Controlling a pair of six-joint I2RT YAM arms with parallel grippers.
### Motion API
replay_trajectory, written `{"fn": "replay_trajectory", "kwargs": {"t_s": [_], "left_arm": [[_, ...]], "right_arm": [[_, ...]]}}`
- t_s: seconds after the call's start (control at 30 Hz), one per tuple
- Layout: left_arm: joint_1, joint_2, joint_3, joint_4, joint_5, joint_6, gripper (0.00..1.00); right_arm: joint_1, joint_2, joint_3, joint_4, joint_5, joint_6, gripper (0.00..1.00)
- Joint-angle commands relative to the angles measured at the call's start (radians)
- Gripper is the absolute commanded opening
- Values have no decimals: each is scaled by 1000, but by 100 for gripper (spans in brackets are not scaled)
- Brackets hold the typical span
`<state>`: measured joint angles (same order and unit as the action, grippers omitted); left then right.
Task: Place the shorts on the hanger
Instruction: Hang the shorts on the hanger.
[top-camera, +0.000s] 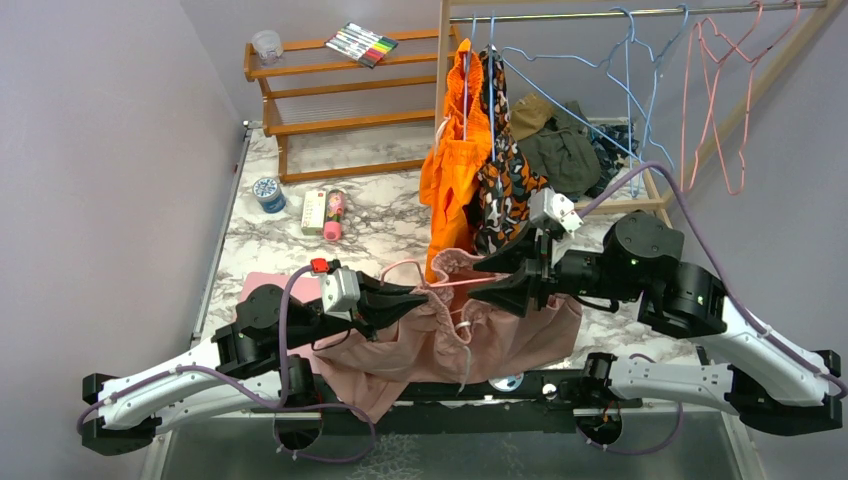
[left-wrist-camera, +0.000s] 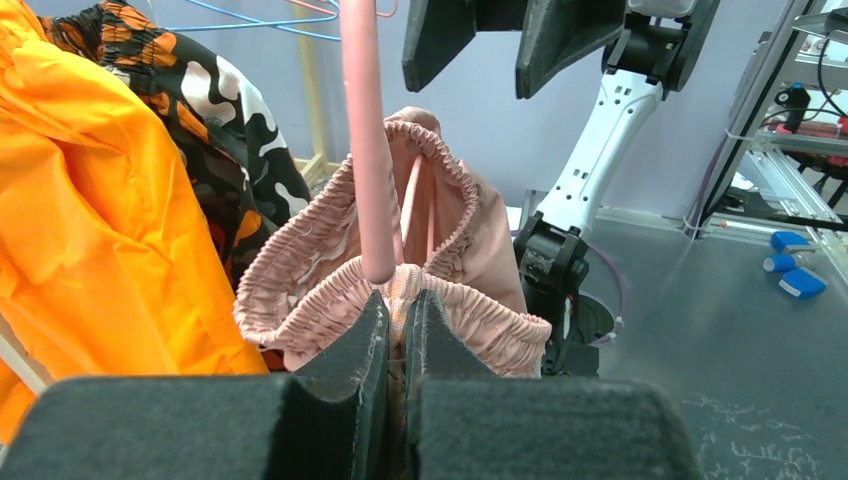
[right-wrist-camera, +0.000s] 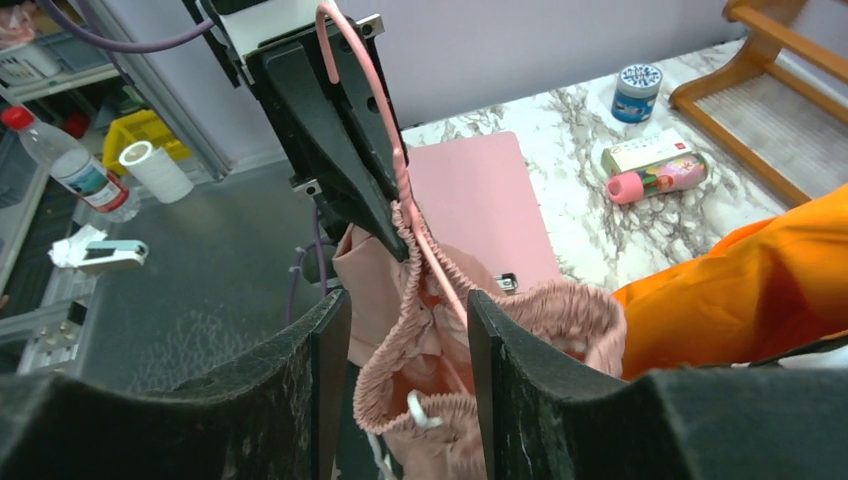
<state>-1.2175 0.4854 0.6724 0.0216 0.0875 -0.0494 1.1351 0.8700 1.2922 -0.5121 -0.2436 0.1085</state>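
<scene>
Left hand (top-camera: 422, 297), low and left of centre in the overhead view, was clamped shut on the gathered waistband of the dusty-pink fabric shorts (top-camera: 470, 340). Its own camera showed both black fingers (left-wrist-camera: 340, 360) pressed together with pink cloth pinched between them. The thin pink wire hanger (left-wrist-camera: 365, 150) rose from those fingertips to the top of that frame. From the right wrist its hook curled over the left hand, and the wire ran down into the open waistband. Whether the wire itself was pinched could not be told.

The shorts hung at lower centre between the two arms, draped over the near edge of the marble worktop (top-camera: 390, 210), with the white drawstring (right-wrist-camera: 415, 408) dangling. Just right of centre, the right hand (right-wrist-camera: 408, 310) stood open, one finger on each side of the waistband and wire. Whether the fingers touched the cloth could not be told.

Behind, at upper left, stood a wooden slatted rack (top-camera: 330, 95). Below it on the worktop sat a blue-lidded tin (top-camera: 268, 192), a white box (top-camera: 314, 211) and a pink bottle (top-camera: 334, 216), with a flat pink mat (right-wrist-camera: 480, 190) nearer the arms. At upper centre a plain orange garment (top-camera: 450, 170) and an orange-black-grey camouflage garment (top-camera: 508, 190) hung on light-blue wire hangers (top-camera: 600, 70).
</scene>
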Motion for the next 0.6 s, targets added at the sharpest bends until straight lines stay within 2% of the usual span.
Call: {"fn": "replay_trajectory", "kwargs": {"t_s": [0.0, 0.57], "left_arm": [[2, -4, 24, 86, 42, -22, 0], [2, -4, 23, 69, 69, -26, 0]], "right_arm": [[4, 34, 21, 53, 13, -51, 50], [3, 78, 16, 110, -41, -75, 54]]}}
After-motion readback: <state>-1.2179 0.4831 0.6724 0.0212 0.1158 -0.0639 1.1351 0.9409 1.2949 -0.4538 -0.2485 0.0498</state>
